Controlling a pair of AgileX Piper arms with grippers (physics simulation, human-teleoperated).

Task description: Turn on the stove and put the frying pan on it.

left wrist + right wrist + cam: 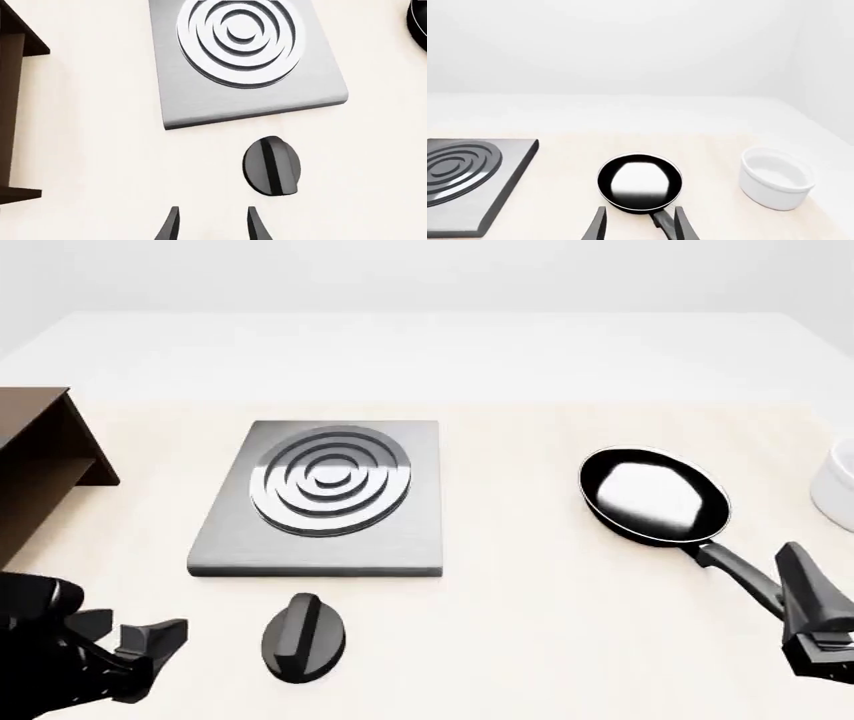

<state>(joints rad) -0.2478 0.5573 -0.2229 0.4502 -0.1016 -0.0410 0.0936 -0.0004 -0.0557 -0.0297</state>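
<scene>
A flat square grey metal stove (320, 502) lies mid-table with bare tabletop on every side. A separate black oval knob (304, 637) sits just in front of it, apart from the slab, with open surface around it. A brown wooden shelf (40, 465) blocks the far left edge. To the right, a wide clear gap separates the stove from a small round black frying pan (654, 495). A white cup (838, 482) stands near the pan's right side.
</scene>
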